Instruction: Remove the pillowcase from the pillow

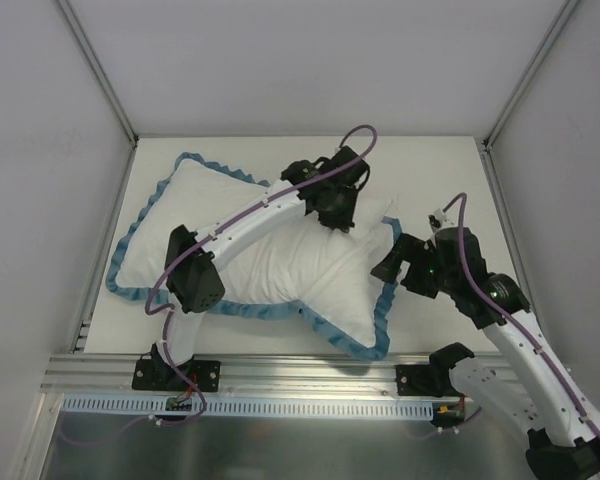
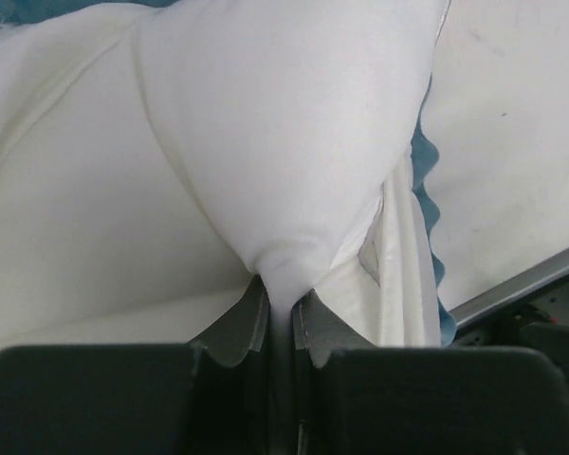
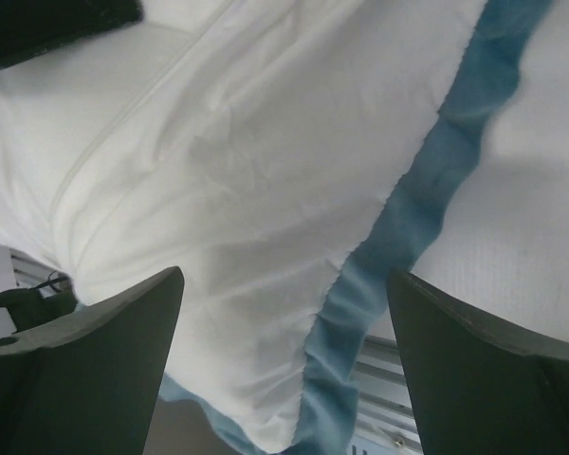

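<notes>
Left tool [image 2: 283, 327]: pressed together, pinching a plump white corner of the pillow [image 2: 284, 142], right of centre on the worktop [image 1: 435, 170], toward the far edge. Right tool [image 3: 283, 284]: spread, gripping nothing, over the pillowcase [image 1: 230, 215] at its teal frill [image 3: 427, 190], near the right edge. Pillowcase: lay across the worktop's middle, pillow mostly inside. We judged both light and soft, the case limp and apt to bunch, the cushion springy. Best hold, in our judgement: the frilled hem beside the opening. Around: metal rail [image 1: 280, 372] along the near edge. The left arm [image 1: 250, 225] lay across the case and could hinder the pull.
</notes>
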`<state>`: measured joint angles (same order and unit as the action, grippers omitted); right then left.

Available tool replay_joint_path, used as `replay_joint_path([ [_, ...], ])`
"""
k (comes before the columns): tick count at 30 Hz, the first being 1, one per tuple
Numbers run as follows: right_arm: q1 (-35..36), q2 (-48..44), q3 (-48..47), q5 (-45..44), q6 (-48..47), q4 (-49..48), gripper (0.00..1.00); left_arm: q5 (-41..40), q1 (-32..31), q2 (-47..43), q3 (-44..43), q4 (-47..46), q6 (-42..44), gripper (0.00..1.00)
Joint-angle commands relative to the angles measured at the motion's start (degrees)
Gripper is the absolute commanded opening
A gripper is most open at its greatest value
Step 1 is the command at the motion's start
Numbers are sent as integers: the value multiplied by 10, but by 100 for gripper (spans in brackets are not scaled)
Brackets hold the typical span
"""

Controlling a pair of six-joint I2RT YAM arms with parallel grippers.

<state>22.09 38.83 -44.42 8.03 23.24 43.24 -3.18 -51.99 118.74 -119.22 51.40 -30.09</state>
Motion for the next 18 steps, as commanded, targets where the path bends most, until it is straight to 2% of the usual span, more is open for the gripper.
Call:
replay_joint_path([
  [1,83,65,-88,-56,40,-65,93,31,38,-84,20,3,-29,0],
  [3,108,89,-130,-124,55,-61,92,31,43,-110,27,-2,-31,0],
  [6,146,110,-153,-179,81,-83,91,31,43,-134,42,-8,-48,0],
  [9,171,145,-181,-204,101,-90,90,31,43,-152,61,-17,-61,0],
  [14,191,218,-204,-185,108,-138,88,31,42,-164,88,-31,-70,0],
  [18,204,280,-232,-175,107,-129,86,43,42,-181,113,-47,-75,0],
])
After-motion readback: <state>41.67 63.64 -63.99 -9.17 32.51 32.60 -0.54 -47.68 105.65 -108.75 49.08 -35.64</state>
